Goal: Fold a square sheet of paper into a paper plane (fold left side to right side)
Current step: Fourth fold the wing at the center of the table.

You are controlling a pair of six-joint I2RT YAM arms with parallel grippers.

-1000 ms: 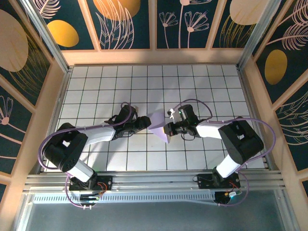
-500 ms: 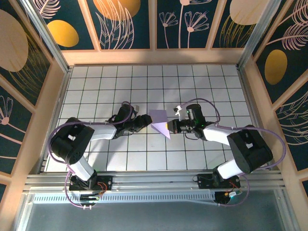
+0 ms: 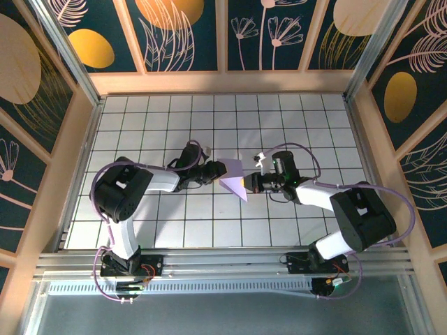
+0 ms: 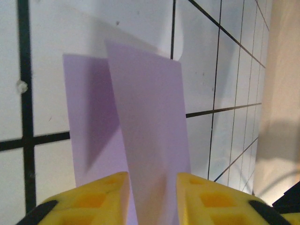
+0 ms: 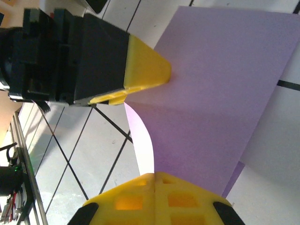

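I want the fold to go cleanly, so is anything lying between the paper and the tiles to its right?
Nothing visible does. The sheet of paper is pinched by the left claw and right claw.

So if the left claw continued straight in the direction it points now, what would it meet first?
Probably the right claw, which pinches the far edge of the same sheet of paper. The left claw already has that sheet between its fingers.

White gridded tabletop (image 3: 140,118), wooden frame (image 3: 223,82), dark floral wall panels (image 3: 183,35).
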